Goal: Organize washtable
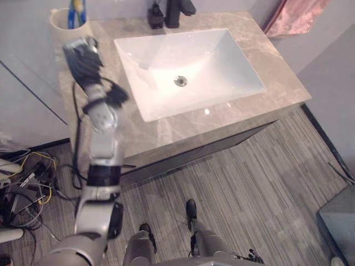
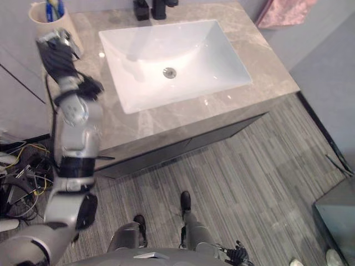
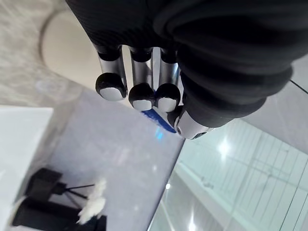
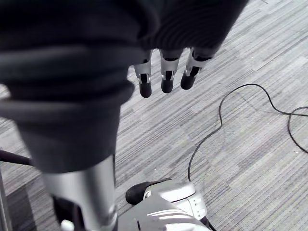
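Note:
A beige cup with blue and yellow sticks in it stands at the far left corner of the marble washtable. My left hand hovers over the counter just in front of the cup, left of the white sink. In the left wrist view its fingers are curled toward the thumb, with the cup and its blue stick just past them. My right hand hangs over the striped floor with straight fingers and holds nothing.
A black faucet and a black vase with a white flower stand behind the sink. A pink cloth hangs at the far right. Loose cables lie on the floor left of the cabinet, and a grey box sits at the lower right.

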